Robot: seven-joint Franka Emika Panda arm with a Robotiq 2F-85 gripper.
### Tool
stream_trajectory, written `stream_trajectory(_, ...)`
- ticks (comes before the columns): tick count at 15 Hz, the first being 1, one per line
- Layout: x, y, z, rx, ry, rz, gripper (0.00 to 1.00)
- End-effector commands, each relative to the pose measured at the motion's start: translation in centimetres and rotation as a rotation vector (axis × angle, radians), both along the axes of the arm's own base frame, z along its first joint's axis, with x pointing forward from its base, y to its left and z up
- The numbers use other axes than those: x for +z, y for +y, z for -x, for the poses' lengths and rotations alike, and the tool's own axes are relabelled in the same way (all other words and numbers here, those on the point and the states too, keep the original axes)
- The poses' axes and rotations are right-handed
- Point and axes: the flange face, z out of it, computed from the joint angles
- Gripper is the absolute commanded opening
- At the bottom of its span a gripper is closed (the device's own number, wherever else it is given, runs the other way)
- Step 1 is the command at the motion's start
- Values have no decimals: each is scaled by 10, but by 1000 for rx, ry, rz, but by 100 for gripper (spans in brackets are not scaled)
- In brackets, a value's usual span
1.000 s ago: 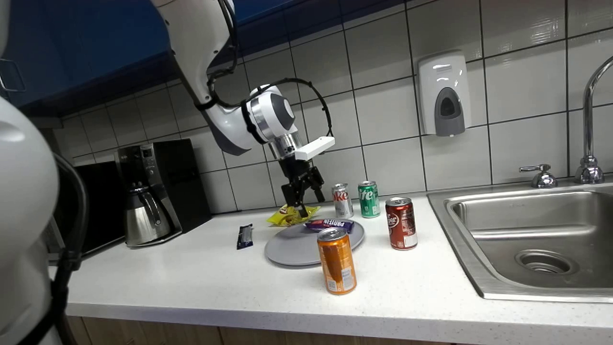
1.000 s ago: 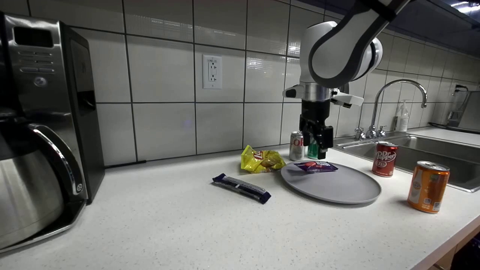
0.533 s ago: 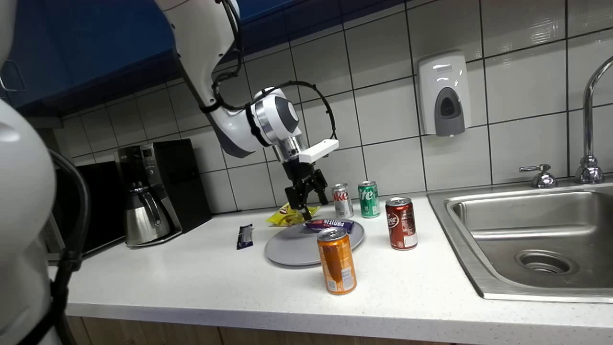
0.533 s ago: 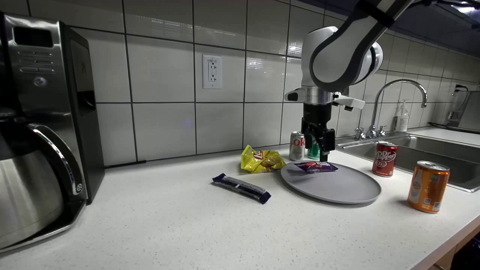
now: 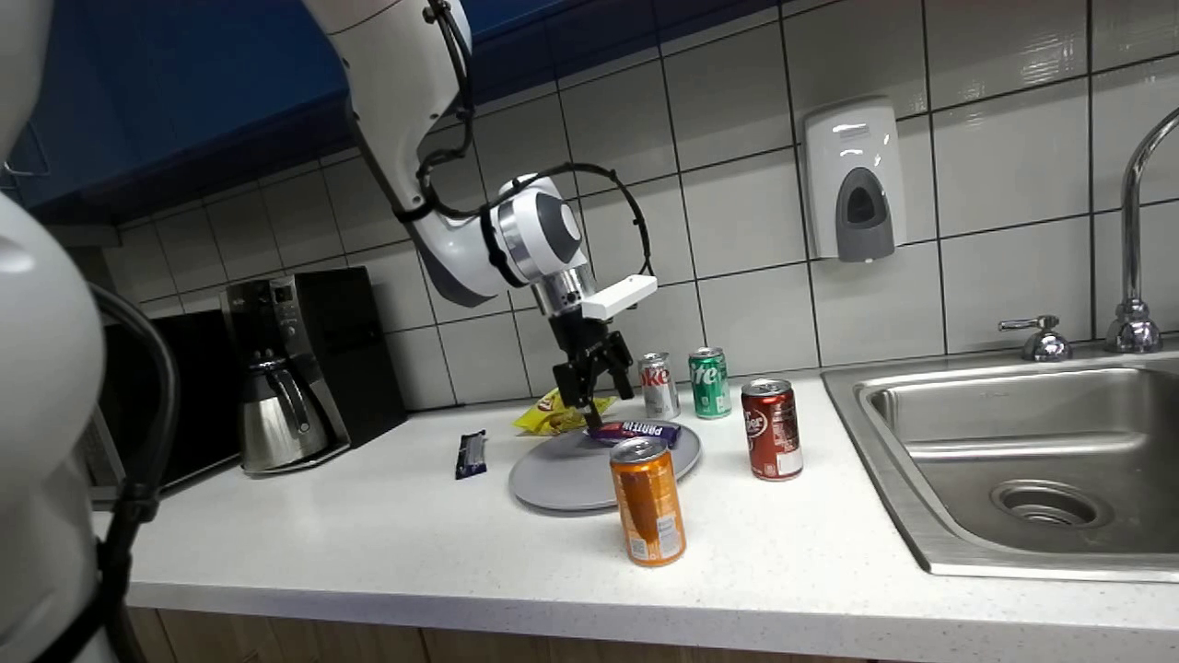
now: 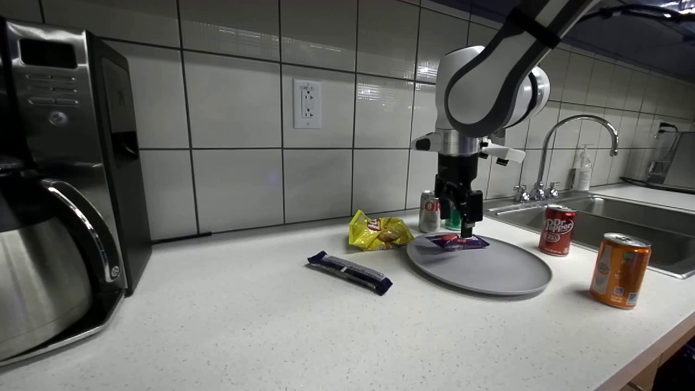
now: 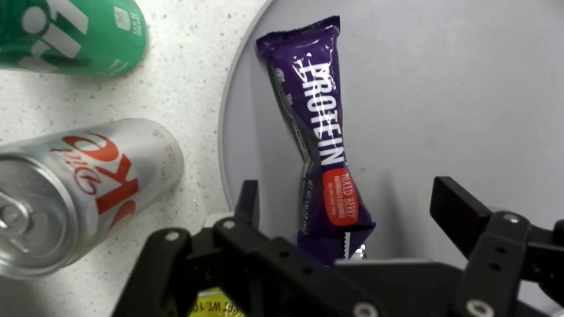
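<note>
White tiles with dark grout cover the wall (image 6: 239,103) behind a pale, speckled counter (image 6: 228,331); a white soap dispenser (image 5: 852,184) is fixed to the tiles near a stainless steel sink (image 5: 884,460), and a black-and-steel coffee maker (image 5: 368,350) stands well apart from it. On the counter lies a round grey plate (image 7: 440,110), and on the plate, close to its rim, rests a purple protein bar (image 7: 319,110) with its label facing up, reading PROTEIN and MIXED BERRY. Above this bar the gripper (image 7: 346,193) points down with its black fingers (image 7: 458,211) spread wide, one on each side of the bar's end, a gap showing between each of them and the wrapper; it grips nothing. Whether a fingertip touches the plate I cannot tell. Just beside the plate sits a yellow snack bag (image 6: 380,232), partly hidden by the gripper in the wrist view. Near the plate's rim, a silver Diet Coke can (image 7: 101,176) and a green can (image 7: 88,37) stand upright, close together but apart. A dark blue bar (image 6: 350,272) lies flat on the counter, off the plate. Toward the sink, a dark red Dr Pepper can (image 6: 557,231) stands upright, and an orange can (image 6: 620,271) stands near the counter's front edge.
</note>
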Motion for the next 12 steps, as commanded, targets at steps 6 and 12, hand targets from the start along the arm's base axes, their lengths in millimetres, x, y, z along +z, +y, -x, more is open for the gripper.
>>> stream_trajectory(6,-8,-6,-15,19,20,-32,100)
stream_trajectory(12,-21,-6,-19,15,43,-35,100)
